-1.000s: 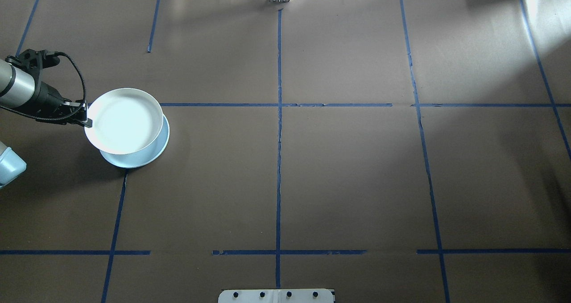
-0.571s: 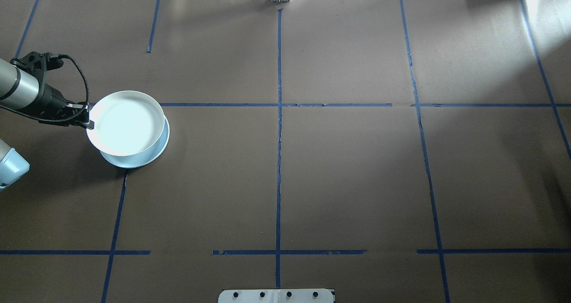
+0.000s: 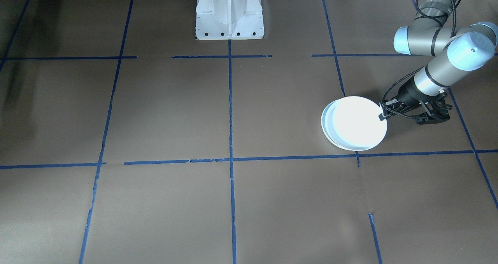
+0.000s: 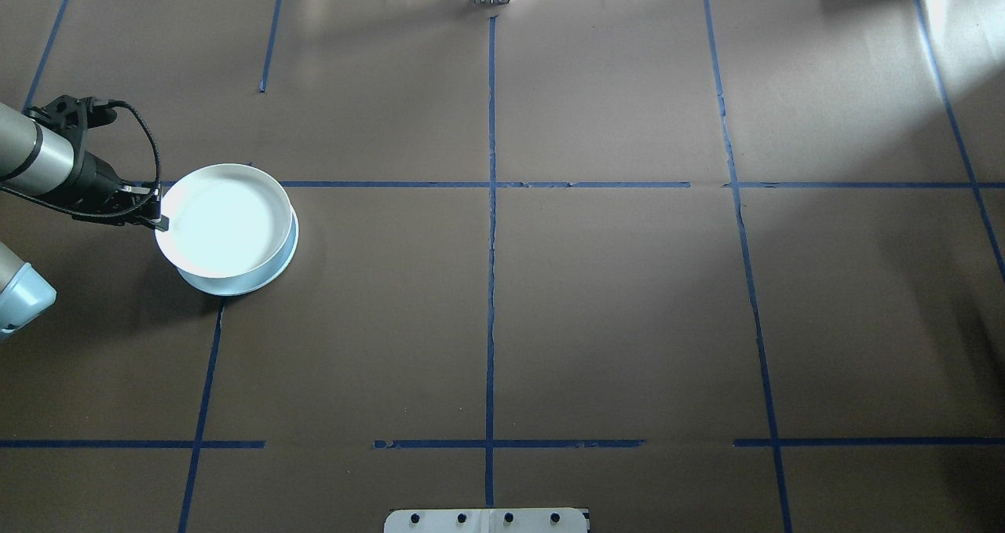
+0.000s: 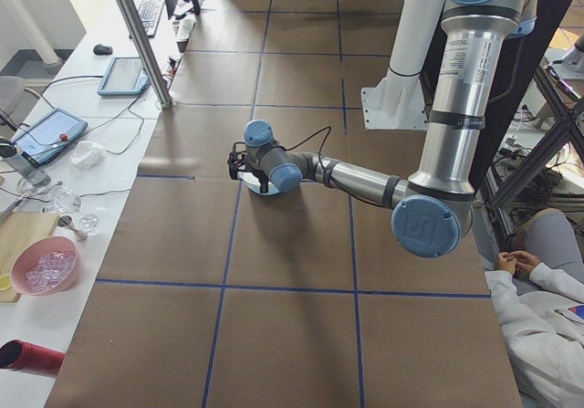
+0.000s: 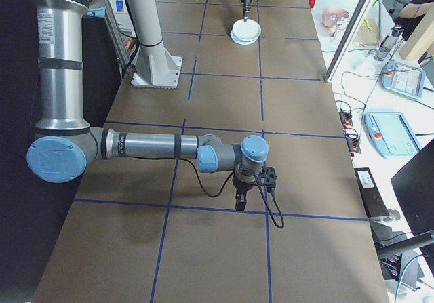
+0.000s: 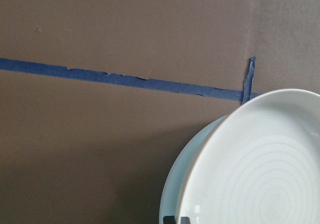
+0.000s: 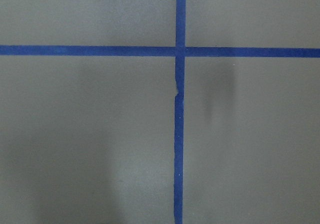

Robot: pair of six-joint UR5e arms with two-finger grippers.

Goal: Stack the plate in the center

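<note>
Change: over the last second the white plate point(image 4: 224, 219) has sunk lower and shifted slightly, now nearly seated on the pale blue plate point(image 4: 271, 270).
Left gripper point(image 4: 161, 217): pinches the white plate's rim at its outer edge.
Location: the stack sits at the table's left side, well apart from the centre cross of blue tape point(image 4: 491, 184).
Offset: blue rim shows on one side.
Right gripper point(image 6: 240, 201): idle, far off; state cannot be told.
Judgement: stacking nearly done; centre placement outstanding.

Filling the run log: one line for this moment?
left claw: shut on white plate | white plate: over blue plate, offset | right claw: state unclear
</note>
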